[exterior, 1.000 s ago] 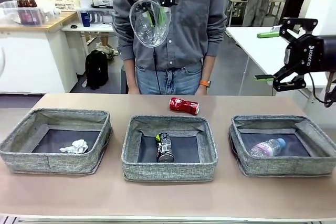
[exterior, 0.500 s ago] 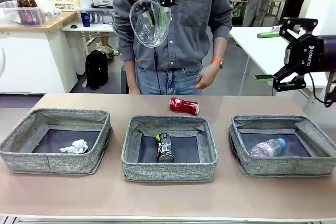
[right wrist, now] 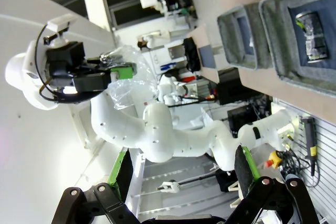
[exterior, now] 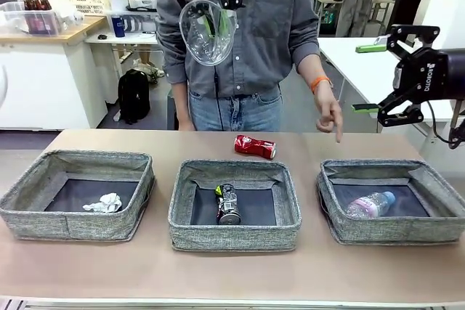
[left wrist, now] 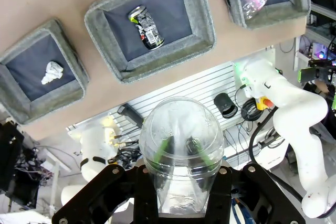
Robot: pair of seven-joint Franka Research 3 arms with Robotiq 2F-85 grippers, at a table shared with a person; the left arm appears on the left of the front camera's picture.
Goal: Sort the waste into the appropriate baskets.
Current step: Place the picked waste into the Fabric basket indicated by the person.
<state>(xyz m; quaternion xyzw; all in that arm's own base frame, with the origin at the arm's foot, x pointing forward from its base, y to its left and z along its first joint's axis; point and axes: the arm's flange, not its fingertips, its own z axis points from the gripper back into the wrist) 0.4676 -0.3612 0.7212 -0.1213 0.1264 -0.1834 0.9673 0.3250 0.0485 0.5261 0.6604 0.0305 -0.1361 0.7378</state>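
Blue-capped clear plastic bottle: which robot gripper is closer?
Right. The right gripper hangs above the blue-capped clear plastic bottle; the left gripper, holding a clear plastic cup, is far to its left.

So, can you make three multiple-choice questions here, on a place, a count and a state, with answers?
1. Where is the red crushed can? A) in the right basket B) on the table behind the middle basket C) in a gripper
2. How many baskets hold waste? A) one B) two C) three
3. How is the left gripper? A) open, empty B) shut on the clear plastic cup C) shut on the red can
Answers: 1 B, it lies on bare tabletop past that basket. 2 C, paper, dark can and bottle lie one per basket. 3 B, its fingers clamp the cup.
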